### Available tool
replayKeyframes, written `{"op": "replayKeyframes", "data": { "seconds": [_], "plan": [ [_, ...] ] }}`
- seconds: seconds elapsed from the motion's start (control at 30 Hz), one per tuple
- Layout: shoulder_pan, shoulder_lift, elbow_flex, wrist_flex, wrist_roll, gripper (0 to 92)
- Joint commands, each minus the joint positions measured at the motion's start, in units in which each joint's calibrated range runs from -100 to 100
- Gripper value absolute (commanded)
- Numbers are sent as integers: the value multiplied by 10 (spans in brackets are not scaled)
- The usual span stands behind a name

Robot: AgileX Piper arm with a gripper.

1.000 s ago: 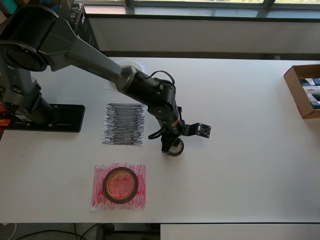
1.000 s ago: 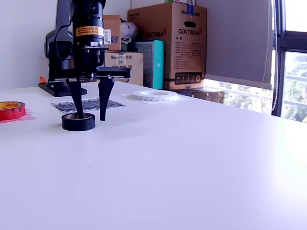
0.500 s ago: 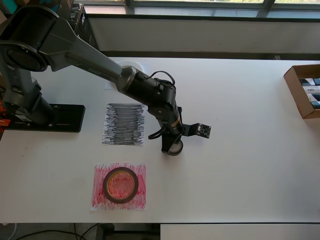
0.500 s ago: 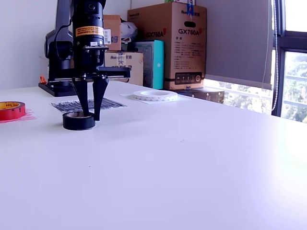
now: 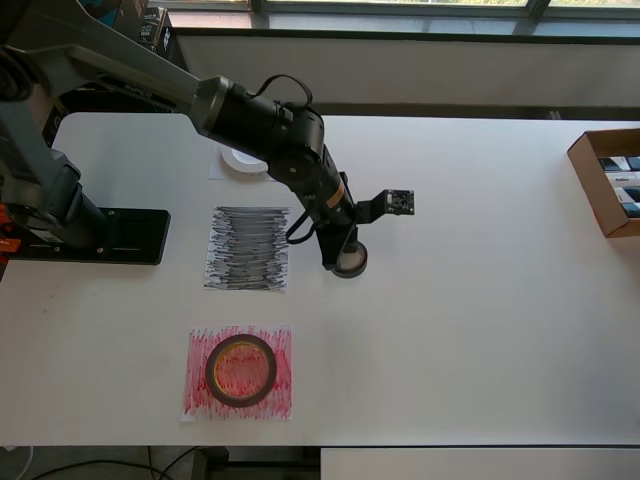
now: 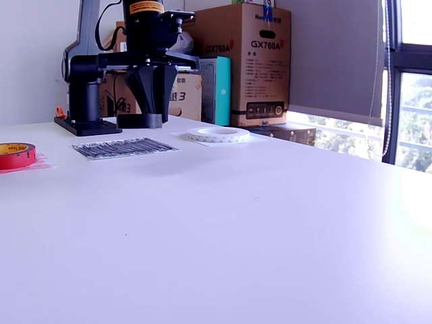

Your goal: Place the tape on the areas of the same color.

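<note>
The tool [image 6: 145, 111] grips the small black roll [image 6: 140, 121] between its fingers and holds it clear above the white worktop [image 6: 270, 216], which the exterior view shows plainly. In the overhead view the black roll hangs just right of the black-streaked paper [image 5: 248, 249]. The dark-red ring [image 5: 240, 369] lies on the red-streaked paper [image 5: 195, 395] at the near left, and the white ring [image 5: 240, 162] rests on the plain white paper [image 6: 183, 136] at the far left, partly hidden by the arm

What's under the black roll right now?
Bare table; the black roll hangs lifted in the gripper, beside the black-streaked paper, not over it.
</note>
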Motion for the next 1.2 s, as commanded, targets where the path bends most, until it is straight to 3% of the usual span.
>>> {"op": "replayKeyframes", "data": {
  "seconds": [0.0,0.3,1.17],
  "plan": [
    [26,-90,127,-44,-49,0],
    [29,-147,282,-172,-114,0],
    [17,-161,326,-177,-216,0]
  ]
}}
